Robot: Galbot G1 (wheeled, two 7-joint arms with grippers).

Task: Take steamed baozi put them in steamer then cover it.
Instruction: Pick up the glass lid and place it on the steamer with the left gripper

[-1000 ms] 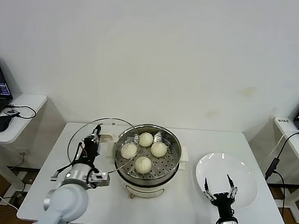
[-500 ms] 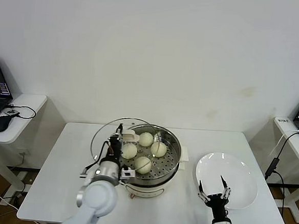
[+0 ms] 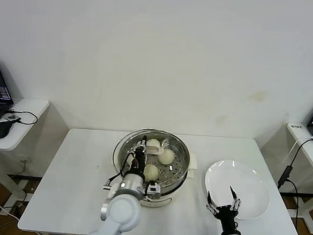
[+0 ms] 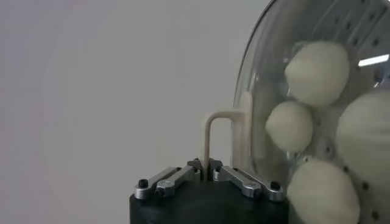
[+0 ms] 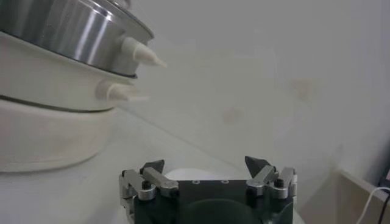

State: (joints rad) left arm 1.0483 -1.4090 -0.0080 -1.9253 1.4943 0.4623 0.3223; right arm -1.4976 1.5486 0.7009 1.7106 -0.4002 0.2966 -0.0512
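The steamer stands mid-table on its cream pot base. Three baozi show in it, at the back, right and front; the fourth is hidden behind my left gripper. My left gripper is shut on the cover's cream handle and holds the glass cover over the steamer, slightly left of centre. In the left wrist view the baozi show through the glass. My right gripper is open and empty at the white plate's near edge, also seen in its own view.
The flat white plate lies right of the steamer with nothing on it. The steamer's wall and pot base stand close by in the right wrist view. Side tables with laptops flank the white table; a mouse lies on the left one.
My left gripper has carried the cover rightward from the table's left part to above the steamer. My right gripper has drawn back a little toward the plate's near edge.
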